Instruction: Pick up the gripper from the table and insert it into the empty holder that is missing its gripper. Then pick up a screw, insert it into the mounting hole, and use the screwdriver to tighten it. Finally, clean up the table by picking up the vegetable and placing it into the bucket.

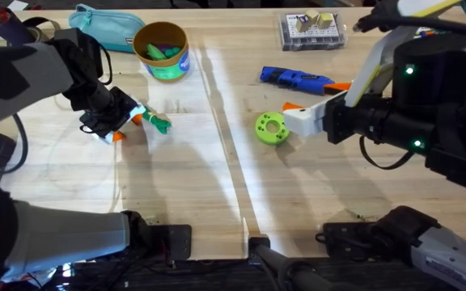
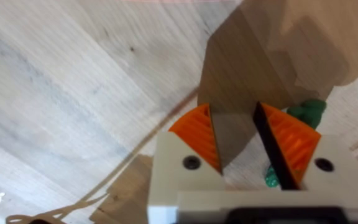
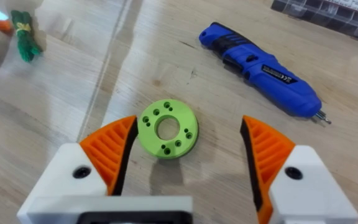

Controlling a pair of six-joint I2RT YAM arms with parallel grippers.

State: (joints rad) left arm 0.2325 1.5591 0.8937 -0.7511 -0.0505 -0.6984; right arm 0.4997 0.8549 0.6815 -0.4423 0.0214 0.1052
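Left gripper [image 1: 118, 127] hangs over the green toy vegetable [image 1: 154, 121], fingers apart and empty, the tied bundle just beside one pad [image 2: 294, 142]. Closing off-centre could pinch only its edge and drop it short of the bucket [image 1: 163, 50]. Right gripper [image 3: 188, 155] gapes above the green disc [image 3: 167, 128].

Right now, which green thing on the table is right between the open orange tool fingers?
The round lime-green disc with a hole. It lies flat between the right tool's open fingers, while the green toy vegetable sits far off by the left tool.
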